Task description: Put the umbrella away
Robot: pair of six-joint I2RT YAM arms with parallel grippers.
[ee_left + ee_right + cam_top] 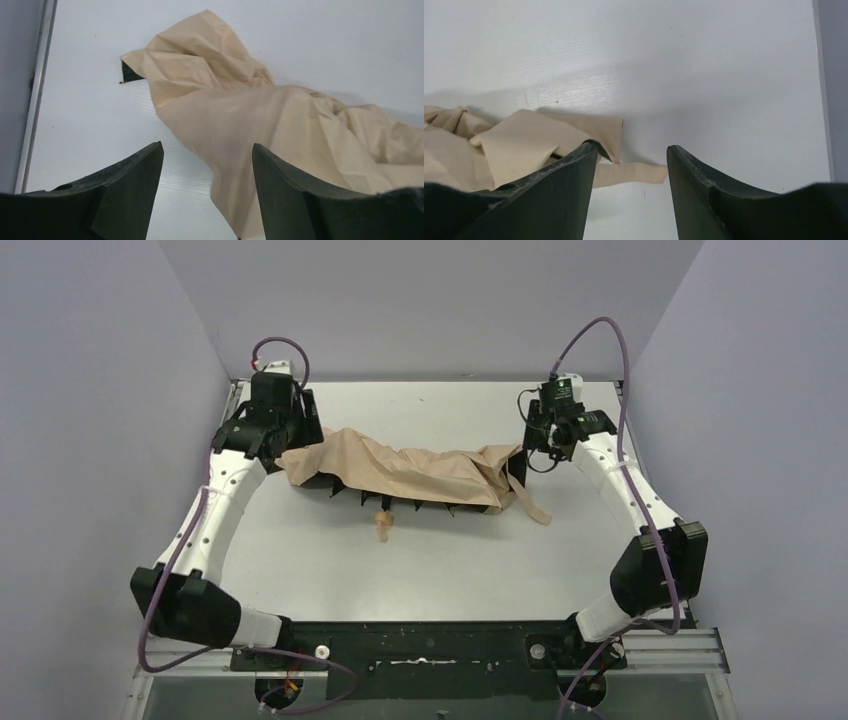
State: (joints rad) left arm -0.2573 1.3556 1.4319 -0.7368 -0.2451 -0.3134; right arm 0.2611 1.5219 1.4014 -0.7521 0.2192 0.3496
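Observation:
The umbrella [410, 472] lies collapsed across the far half of the white table, a crumpled beige length with black rib tips [440, 508] along its near edge. Its small tan handle [383, 527] pokes out toward me, and the strap [533, 505] trails off the right end. My left gripper [296, 445] hovers at the left end, open. In its wrist view a fold of the umbrella [260, 115] runs between the fingers [135, 185], ungripped. My right gripper [536, 450] is open at the right end. The strap [629, 173] lies flat between its fingertips, beside the canopy [519, 145].
Grey walls close in the table [430, 570] at the left, right and back. A metal rail [35, 95] borders the left edge near my left gripper. The table's right edge [821, 75] runs close to my right gripper.

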